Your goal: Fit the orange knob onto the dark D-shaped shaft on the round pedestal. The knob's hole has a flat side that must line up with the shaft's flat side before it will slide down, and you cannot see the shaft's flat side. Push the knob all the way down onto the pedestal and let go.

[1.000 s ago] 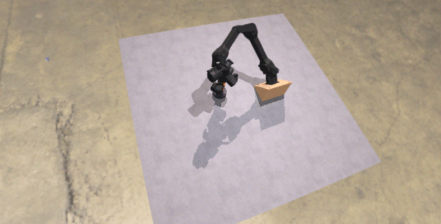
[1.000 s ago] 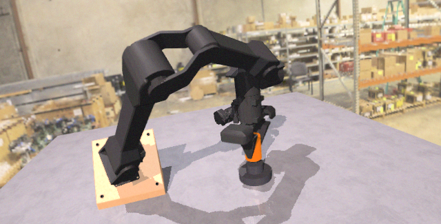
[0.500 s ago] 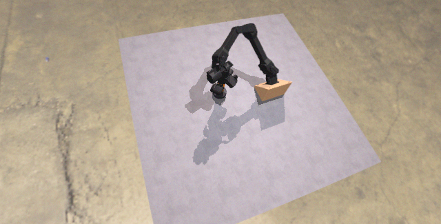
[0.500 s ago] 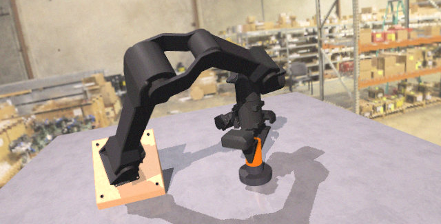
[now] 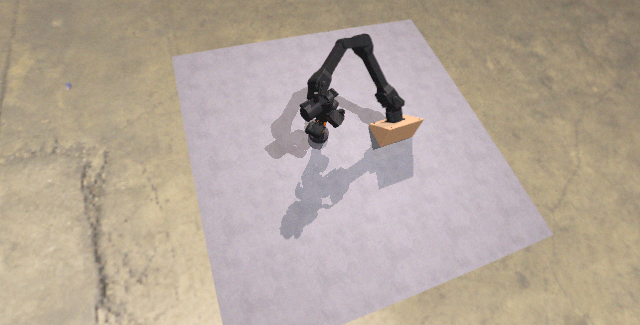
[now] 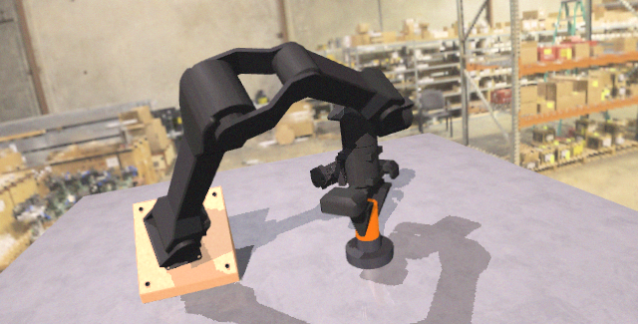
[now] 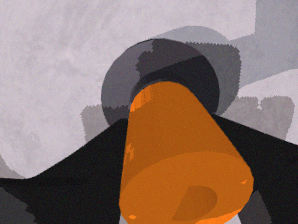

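Gripping the orange knob [image 5: 324,124] [image 6: 370,224] [image 7: 170,125] between the black fingers [image 6: 361,225] of the gripper [image 5: 322,127] [image 6: 371,220] [image 7: 166,124], parted to about the knob's width, with a finger on either side. In the exterior view, right of centre and low in the frame, directly above the round pedestal [image 5: 318,143] [image 6: 370,258] [image 7: 117,85], with the knob's lower end right down at the wide disc. In the wrist view, reaching from the lower middle up towards the dark disc, with a shaded hollow in the near end. Too hidden to tell how the flat sides lie.

Underneath, a pale lilac-grey surface [image 5: 425,205] [image 6: 299,269] [image 7: 45,60], crossed by overlapping shadows from the arm [image 5: 357,42] [image 6: 294,65]. Bolted down at the exterior view's lower left, on a tan base plate [image 5: 400,134] [image 6: 224,244].

Around the surface in the top view, cracked, yellowish-brown floor [image 5: 75,215]. Across the exterior view's upper left, a pale wall [image 6: 150,25]; at upper right, tall racking [image 6: 514,65] with orange beams and many cartons.
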Robot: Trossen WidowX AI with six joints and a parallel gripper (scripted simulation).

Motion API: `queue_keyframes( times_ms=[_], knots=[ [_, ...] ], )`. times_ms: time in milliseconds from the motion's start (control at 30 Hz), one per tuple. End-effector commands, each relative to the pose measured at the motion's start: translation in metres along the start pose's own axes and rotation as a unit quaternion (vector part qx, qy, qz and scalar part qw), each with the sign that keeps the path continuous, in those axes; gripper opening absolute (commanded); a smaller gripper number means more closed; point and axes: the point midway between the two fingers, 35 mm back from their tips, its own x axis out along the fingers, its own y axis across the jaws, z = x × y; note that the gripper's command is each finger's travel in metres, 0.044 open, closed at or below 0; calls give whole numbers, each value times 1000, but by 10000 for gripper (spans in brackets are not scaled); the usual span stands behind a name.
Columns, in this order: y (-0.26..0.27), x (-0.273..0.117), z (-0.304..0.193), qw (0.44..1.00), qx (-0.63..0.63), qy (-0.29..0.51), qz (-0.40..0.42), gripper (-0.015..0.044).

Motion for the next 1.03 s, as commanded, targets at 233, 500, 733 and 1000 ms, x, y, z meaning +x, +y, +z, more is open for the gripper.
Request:
queue_keyframes(
  times_ms=[233, 500, 733, 1000],
  knots=[
    [0, -1, 0, 1000, 0, 0, -1, 440],
    [-3, -20, -1, 1000, -4, 0, -2, 440],
    [0, -97, 1, 1000, -17, 3, -2, 440],
    [-2, -97, 1, 1000, -17, 3, -2, 440]
  ],
)
